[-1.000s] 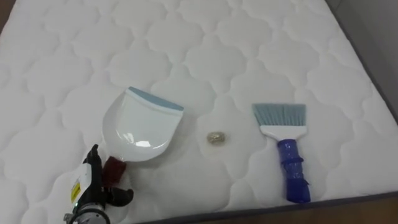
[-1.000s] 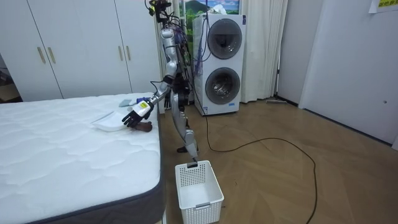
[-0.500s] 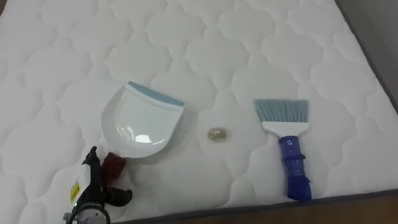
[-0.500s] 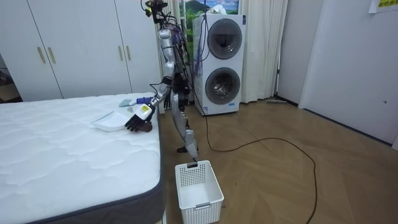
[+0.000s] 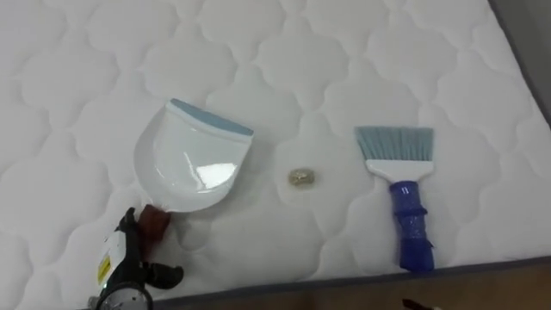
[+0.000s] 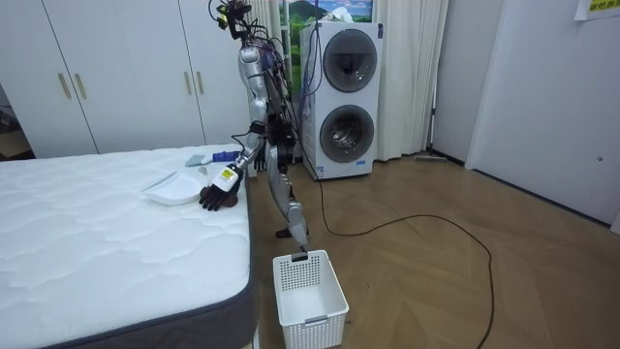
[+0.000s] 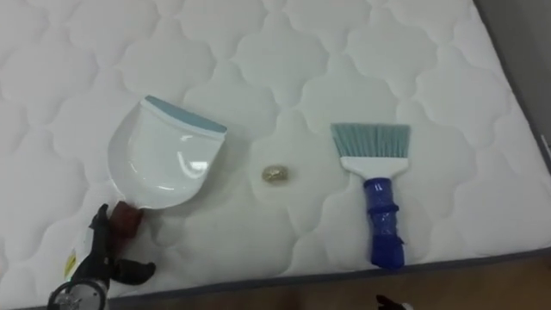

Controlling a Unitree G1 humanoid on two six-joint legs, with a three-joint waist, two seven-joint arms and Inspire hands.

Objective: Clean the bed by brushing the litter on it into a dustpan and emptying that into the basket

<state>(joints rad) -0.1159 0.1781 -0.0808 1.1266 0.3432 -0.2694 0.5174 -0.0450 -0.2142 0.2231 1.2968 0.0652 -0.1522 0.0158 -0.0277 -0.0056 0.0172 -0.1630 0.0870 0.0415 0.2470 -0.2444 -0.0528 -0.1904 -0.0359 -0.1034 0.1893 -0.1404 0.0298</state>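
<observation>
On the bed point(image 5: 344, 52) we see a blue brush point(image 5: 405, 207) right of a small scrap point(image 5: 301, 178), and a white dustpan point(image 5: 194, 159) left of it. Our left robot hand point(image 5: 125, 263) lies just beside the dustpan's dark red handle point(image 5: 155, 221), fingers straight, thumb spread, gripping nothing.

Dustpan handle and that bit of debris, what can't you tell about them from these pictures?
- Dustpan handle: near end covered by the left hand in both eye views, so its full length is unclear.
- Debris: too small in both eye views to identify.
- Mattress: its far part is cut off by the eye views' top edge.
</observation>
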